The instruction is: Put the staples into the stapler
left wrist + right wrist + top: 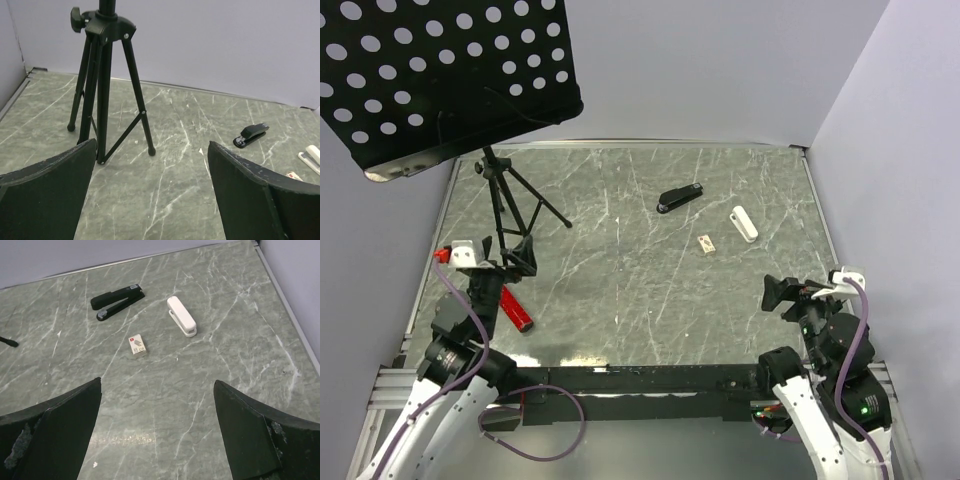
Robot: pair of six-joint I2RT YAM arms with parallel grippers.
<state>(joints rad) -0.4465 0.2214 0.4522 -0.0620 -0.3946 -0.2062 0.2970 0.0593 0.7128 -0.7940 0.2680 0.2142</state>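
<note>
Your left gripper (151, 150) and right gripper (156, 385) are both spread wide, holding nothing.
The staples (137, 345), a tiny pale box with red-brown print, lie flat just nearer you than the black stapler (117, 301); the white stapler (181, 315) lies to its right.

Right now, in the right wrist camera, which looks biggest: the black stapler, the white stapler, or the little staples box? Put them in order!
1. black stapler, the longest.
2. white stapler, a bit shorter, though it's close.
3. staples box, by far the smallest.
</note>
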